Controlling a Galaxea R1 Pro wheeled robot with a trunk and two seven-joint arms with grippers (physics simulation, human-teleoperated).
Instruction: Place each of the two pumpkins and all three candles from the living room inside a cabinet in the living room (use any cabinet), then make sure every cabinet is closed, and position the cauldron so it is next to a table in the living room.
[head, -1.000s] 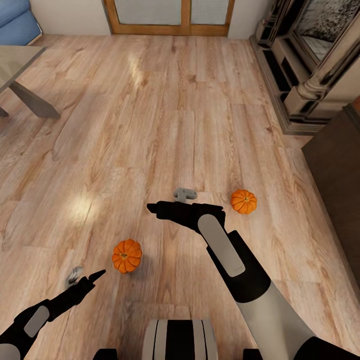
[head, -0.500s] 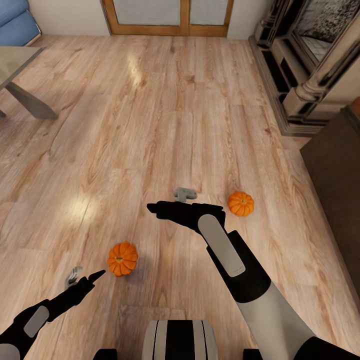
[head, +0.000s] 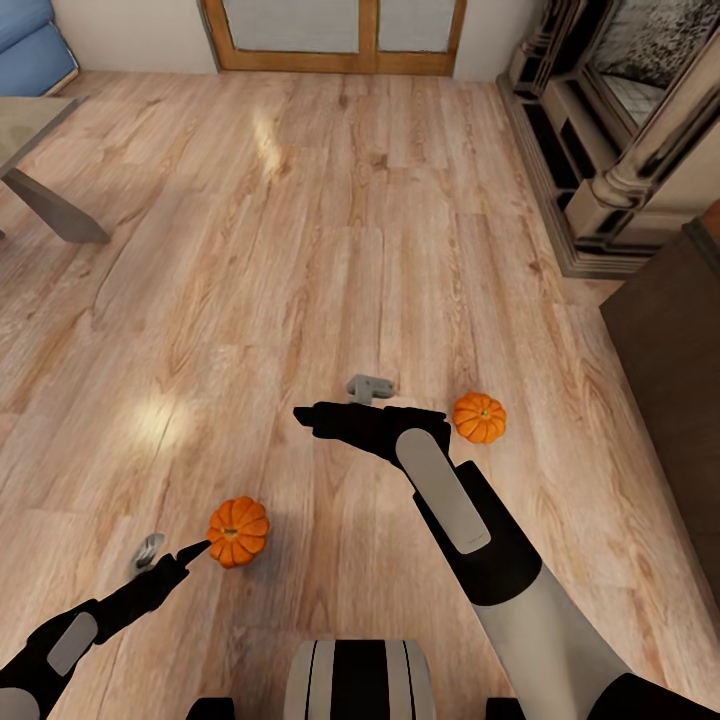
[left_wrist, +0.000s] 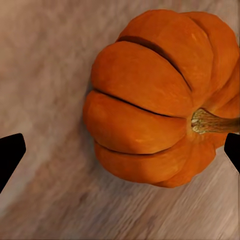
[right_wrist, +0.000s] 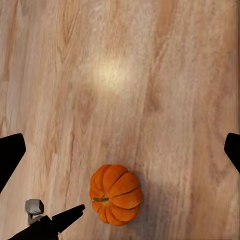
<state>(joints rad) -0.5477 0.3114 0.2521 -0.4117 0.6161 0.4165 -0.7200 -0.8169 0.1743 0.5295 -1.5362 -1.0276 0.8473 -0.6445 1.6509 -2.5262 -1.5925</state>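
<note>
The left gripper (head: 178, 556), jaws spread and empty, noses a ribbed orange pumpkin (head: 238, 531) on plank floor (head: 300, 250); a nudge might roll it away.

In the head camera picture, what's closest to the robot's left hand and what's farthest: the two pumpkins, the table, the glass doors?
1. Pumpkin right at the left gripper.
2. Pumpkin across the floor, beside the right arm.
3. Table, far left.
4. Glass doors, back wall.

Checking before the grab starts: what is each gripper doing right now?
Left gripper: open, empty, fingers wide apart in front of a pumpkin on the floor.
Right gripper: open, empty, above the floor.
</note>
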